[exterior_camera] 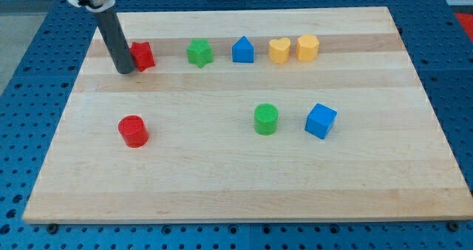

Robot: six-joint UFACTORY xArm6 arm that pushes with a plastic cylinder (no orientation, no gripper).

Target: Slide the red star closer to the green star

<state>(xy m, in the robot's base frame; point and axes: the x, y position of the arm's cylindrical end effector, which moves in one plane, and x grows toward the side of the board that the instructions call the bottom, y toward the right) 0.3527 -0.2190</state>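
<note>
The red star (143,55) lies near the view's top left of the wooden board (236,191). The green star (199,52) lies to its right, a block's width or so apart, in the same row. My tip (126,70) is at the red star's left side, touching or nearly touching it; the rod hides the star's left edge.
A blue house-shaped block (242,50), a yellow heart (278,50) and a yellow hexagon (307,48) continue the top row to the right. A red cylinder (134,131), a green cylinder (266,120) and a blue cube (321,120) lie in the lower row.
</note>
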